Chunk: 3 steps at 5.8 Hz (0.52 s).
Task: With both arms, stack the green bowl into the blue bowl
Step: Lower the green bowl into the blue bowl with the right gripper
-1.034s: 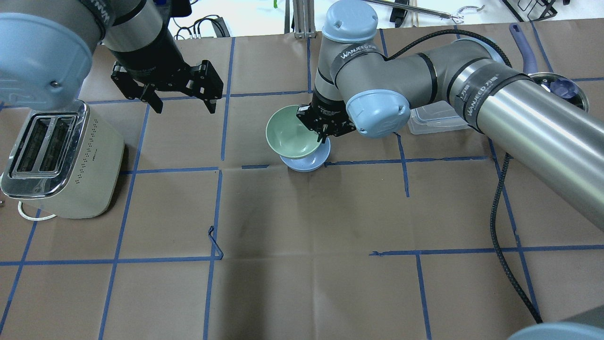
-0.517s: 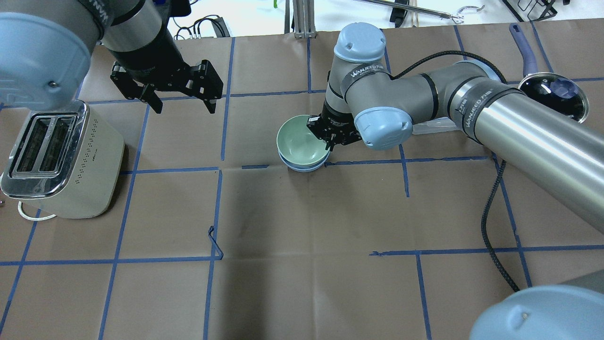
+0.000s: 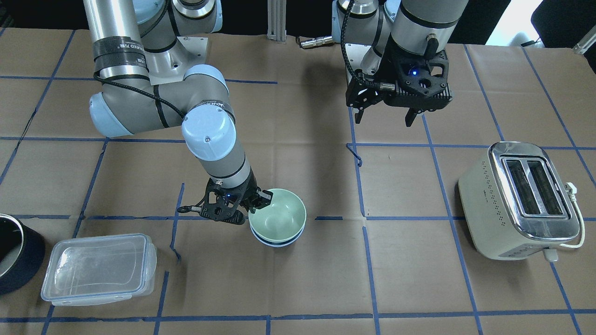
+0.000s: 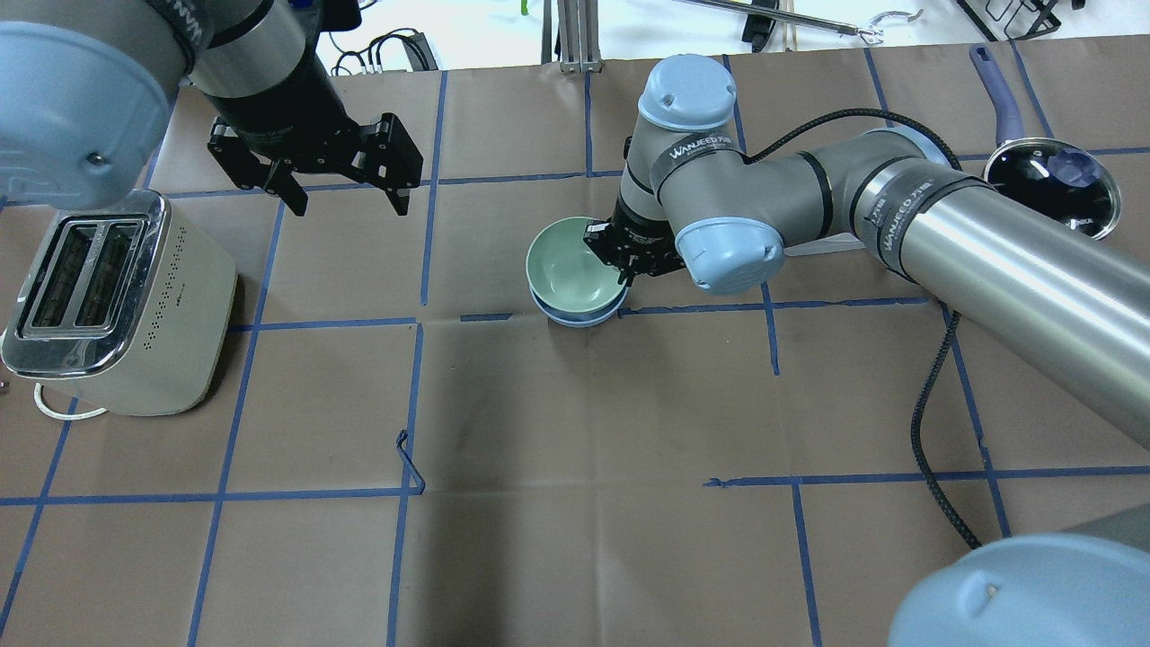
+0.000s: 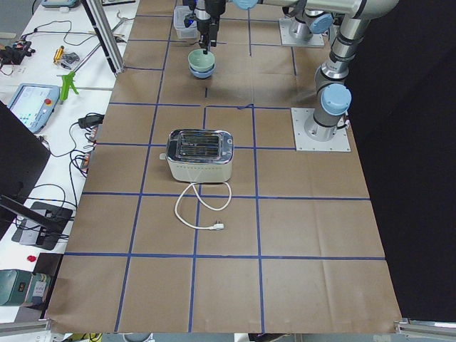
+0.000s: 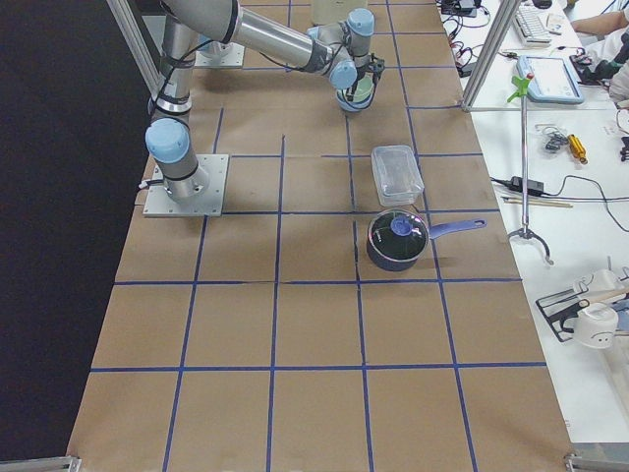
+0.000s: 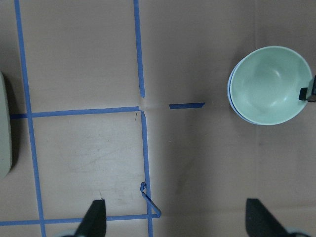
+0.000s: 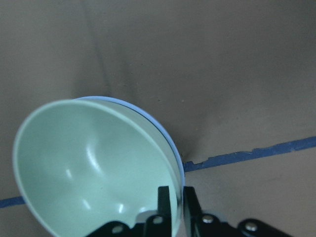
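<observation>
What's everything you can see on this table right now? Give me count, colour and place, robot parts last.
table: 1, brown paper with a blue tape grid, under everything
green bowl: 1, pale mint green, mid-table, nested in the blue bowl
blue bowl: 1, pale blue, under the green bowl, only its rim showing
toaster: 1, cream with chrome top and white cord, on the robot's left
plastic container: 1, clear, on the robot's right
saucepan: 1, dark blue with lid, beyond the container
left gripper: 1, black, open, empty, hanging near the toaster
right gripper: 1, black, pinching the green bowl's rim
</observation>
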{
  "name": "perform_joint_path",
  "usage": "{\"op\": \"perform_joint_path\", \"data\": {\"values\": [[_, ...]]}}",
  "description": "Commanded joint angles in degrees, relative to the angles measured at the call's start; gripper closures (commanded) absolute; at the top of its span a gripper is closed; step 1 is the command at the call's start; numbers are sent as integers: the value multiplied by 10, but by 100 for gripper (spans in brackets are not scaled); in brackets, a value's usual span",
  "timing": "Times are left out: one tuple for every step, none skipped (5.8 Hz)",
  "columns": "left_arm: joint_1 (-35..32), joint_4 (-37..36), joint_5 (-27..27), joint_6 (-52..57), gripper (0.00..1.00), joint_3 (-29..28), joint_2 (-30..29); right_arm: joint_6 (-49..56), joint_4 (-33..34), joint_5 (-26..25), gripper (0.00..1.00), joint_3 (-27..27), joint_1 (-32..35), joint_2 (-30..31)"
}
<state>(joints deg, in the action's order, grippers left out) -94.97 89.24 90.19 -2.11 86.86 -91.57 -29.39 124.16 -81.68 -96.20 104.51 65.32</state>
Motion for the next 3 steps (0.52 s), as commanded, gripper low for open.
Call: {"op": "perform_joint_path", "data": {"values": [[1, 1, 1, 0, 2, 0, 1, -1, -8, -3, 0, 34, -3, 5], [3, 1, 2, 0, 2, 1, 3, 5, -82, -3, 0, 77, -22, 18], [2, 1, -1, 0, 2, 1, 3, 56, -197, -3, 0, 120, -47, 55]]}}
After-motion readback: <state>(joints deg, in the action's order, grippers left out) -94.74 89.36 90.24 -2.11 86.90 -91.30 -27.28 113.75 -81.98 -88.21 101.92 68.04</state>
